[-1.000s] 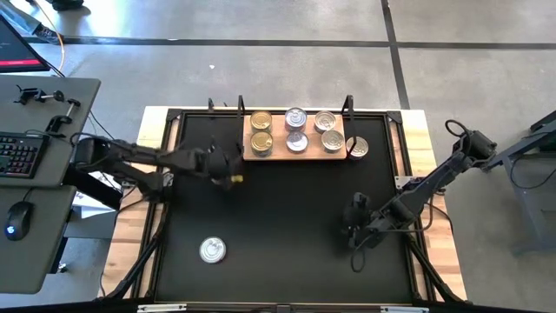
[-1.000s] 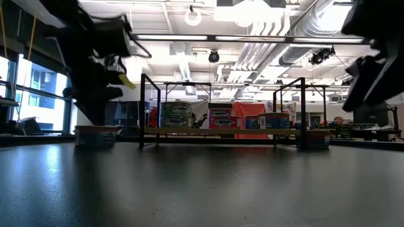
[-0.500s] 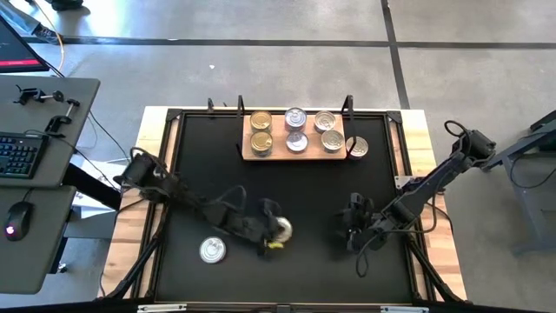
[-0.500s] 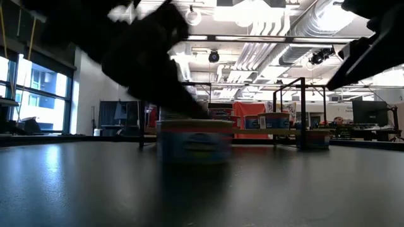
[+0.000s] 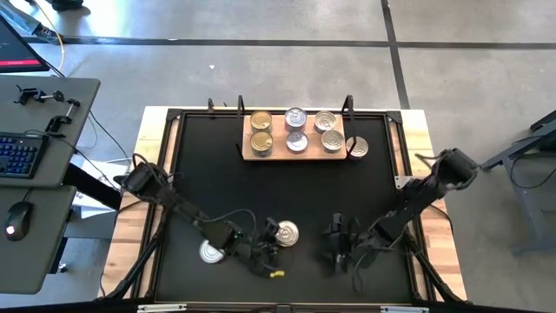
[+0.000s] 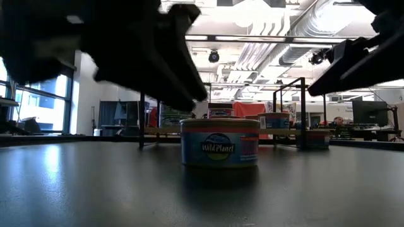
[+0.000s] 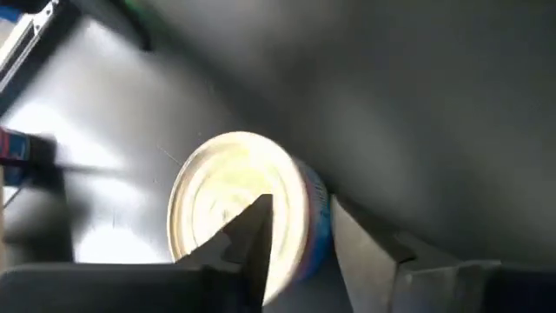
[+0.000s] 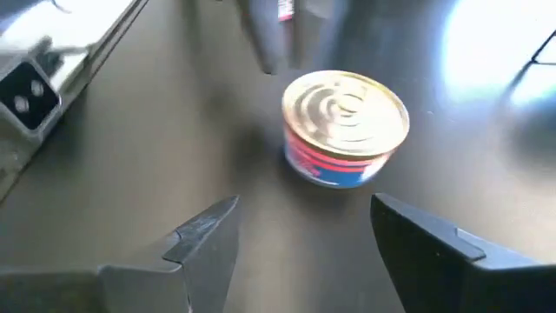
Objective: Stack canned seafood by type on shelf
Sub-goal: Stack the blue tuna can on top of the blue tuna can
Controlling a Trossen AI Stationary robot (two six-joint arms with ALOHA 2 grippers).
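Cans on black mat (image 5: 287,183): two loose near front edge, rest at back. Silver-lid can (image 5: 286,233) sits front-centre; it shows in low view as blue/red-label tin (image 6: 219,142), upright on its base. Second silver can (image 5: 212,252) lies toward front-left corner, just beside L arm's forearm. Shelf (image 5: 294,132), pale wood board, at back edge centre, carries six cans in two rows: two gold lids at its left end, four silver beside them. One more can (image 5: 356,148) stands on mat just off shelf's right end.

Key relation: centre can lies between the two grippers. Left gripper (image 5: 268,248) is just beside it on the left-front side, nearly touching; right gripper (image 5: 340,243) is near, on the right side, clear gap between. L arm looks the nearer.

L wrist view: a can lid (image 7: 233,204) fills the space ahead of the fingers (image 7: 252,235); jaws spread a little, nothing pinched, can seems to lie off to one side of the gap, not centred. Which of the two loose cans this is: can't tell for sure.

R wrist view: fingers (image 8: 208,230) spread wide, can (image 8: 346,126) straight ahead, apart from tips, upright, lid up. Round, so no long axis; a side grip across the wall from either arm should do.

Judgement: sorting mostly done; two or three cans left to place.
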